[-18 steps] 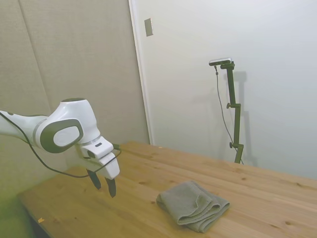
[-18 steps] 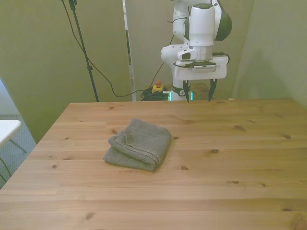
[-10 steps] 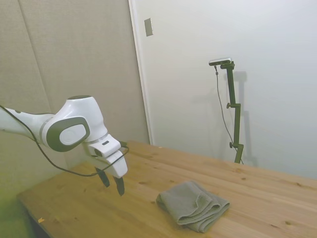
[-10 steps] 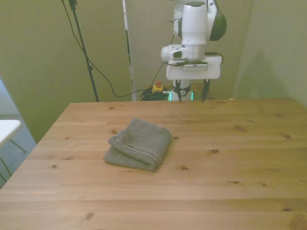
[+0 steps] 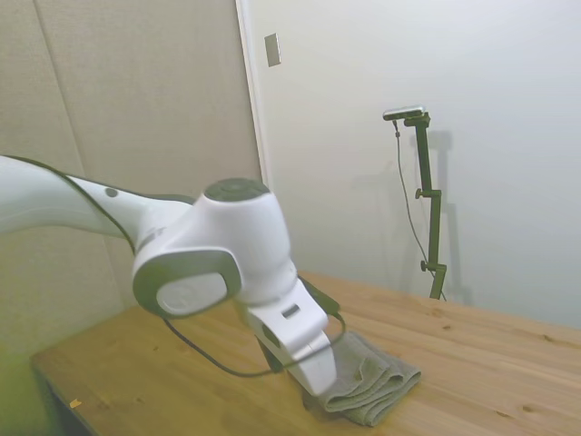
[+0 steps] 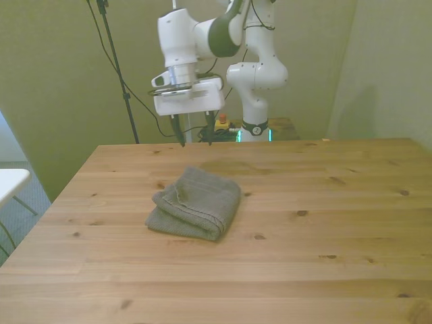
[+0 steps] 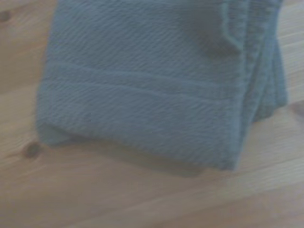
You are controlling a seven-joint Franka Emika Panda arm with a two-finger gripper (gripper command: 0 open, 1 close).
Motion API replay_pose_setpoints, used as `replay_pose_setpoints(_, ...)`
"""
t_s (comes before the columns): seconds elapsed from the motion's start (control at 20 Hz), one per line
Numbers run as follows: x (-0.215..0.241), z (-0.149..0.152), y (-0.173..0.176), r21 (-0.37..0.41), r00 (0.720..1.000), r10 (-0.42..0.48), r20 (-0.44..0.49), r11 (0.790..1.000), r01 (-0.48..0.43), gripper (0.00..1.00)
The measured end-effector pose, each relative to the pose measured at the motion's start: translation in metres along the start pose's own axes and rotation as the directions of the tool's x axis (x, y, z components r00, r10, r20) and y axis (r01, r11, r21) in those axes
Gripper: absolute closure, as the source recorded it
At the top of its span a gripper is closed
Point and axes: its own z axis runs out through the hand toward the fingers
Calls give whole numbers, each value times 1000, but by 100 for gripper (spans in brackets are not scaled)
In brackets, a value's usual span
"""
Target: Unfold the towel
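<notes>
The towel [image 6: 196, 202] is a grey-olive terry cloth, folded into a thick bundle left of the middle of the wooden table [image 6: 324, 223]. Its layered edges face the front view's left and the near side. My gripper [image 6: 194, 138] hangs open and empty a little way above the towel. In the side view my gripper's hand covers the towel's left part, so only the towel's right half [image 5: 381, 377] shows. The wrist view is filled by the towel [image 7: 152, 85] with its folded edges over bare wood.
The table [image 5: 490, 363] stretches wide on the front view's right and toward the near edge. Behind the far edge stand the robot's base [image 6: 256, 101], cables and a small box with a red button [image 6: 221, 121]. A white surface [image 6: 10, 179] sits off the table's left side.
The arm has swung toward the front view's left, from right of the towel to above it. In the side view it now looms large and covers part of the towel. The towel has not moved.
</notes>
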Motion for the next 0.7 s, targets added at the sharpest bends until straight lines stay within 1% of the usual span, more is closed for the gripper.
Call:
replay_pose_setpoints(0.15,40,17,17,71,998,51,37,996,-53,0)
replay_pose_setpoints(0.35,70,44,16,145,995,76,65,986,-85,0)
replay_pose_setpoints(0.5,80,61,10,189,994,71,79,978,-85,0)
replay_pose_setpoints(0.7,75,69,-6,204,995,37,94,977,-56,0)
